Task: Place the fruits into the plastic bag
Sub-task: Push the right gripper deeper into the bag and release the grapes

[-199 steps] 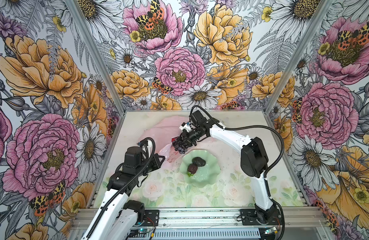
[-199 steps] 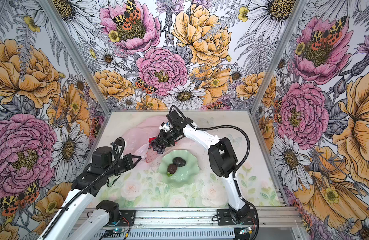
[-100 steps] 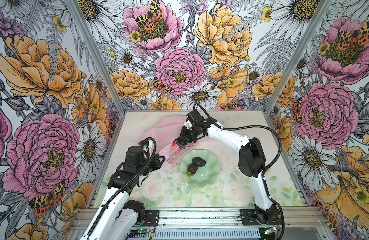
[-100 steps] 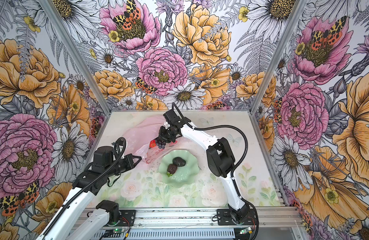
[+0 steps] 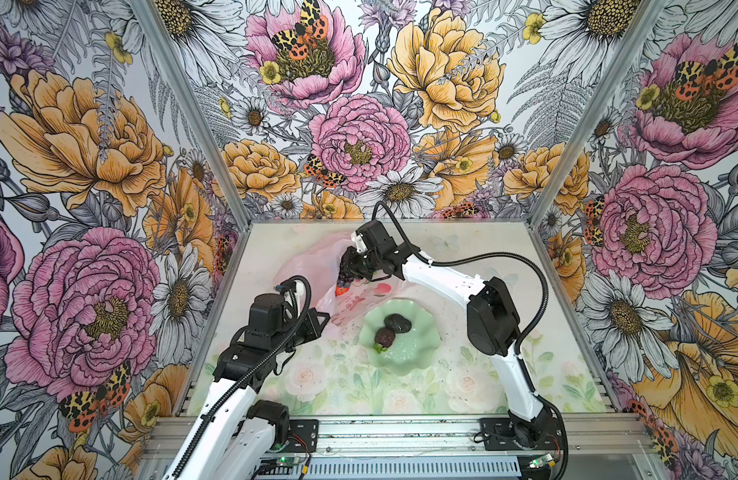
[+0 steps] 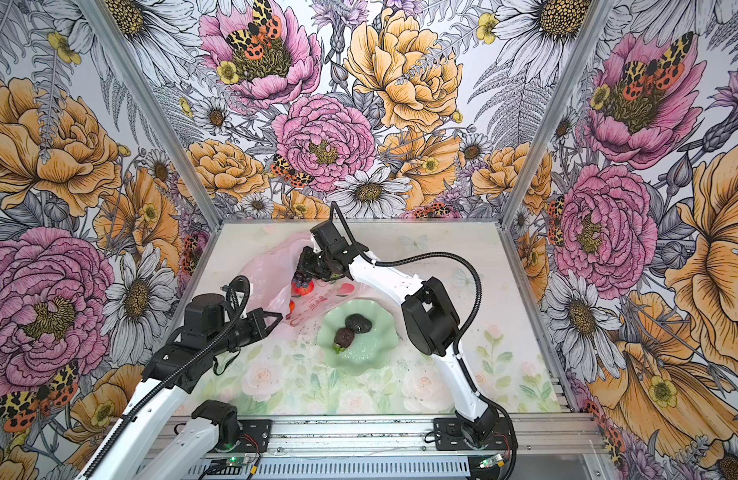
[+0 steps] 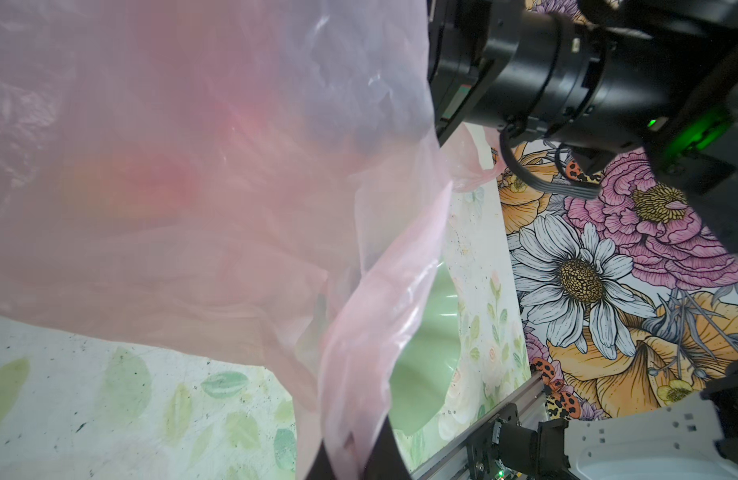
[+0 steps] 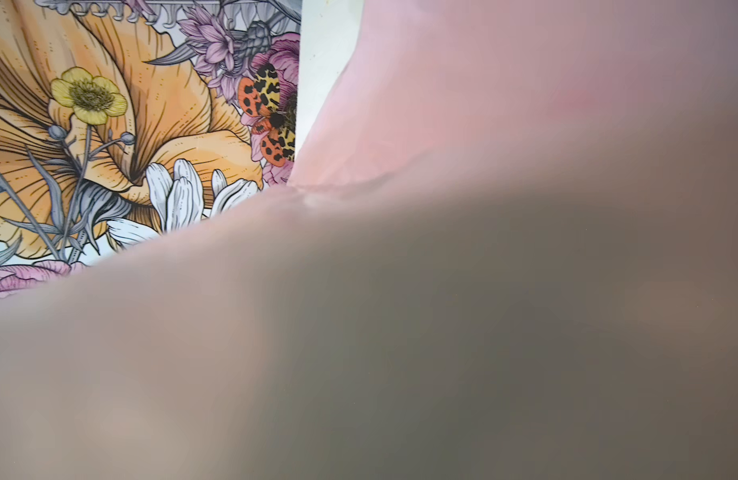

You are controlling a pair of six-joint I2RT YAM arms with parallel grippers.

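Right tool shifted over bag, grapes held

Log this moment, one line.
left gripper: shut on plastic bag | right gripper: holding grape bunch at bag mouth | dish: two dark fruits

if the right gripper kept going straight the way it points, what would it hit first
Probably the orange-red fruit inside the plastic bag, just past the grape bunch at the right gripper; depth is unclear.

I see the plastic bag pale pink with red print, grape bunch dark purple, dish pale green, tabletop pastel roses.
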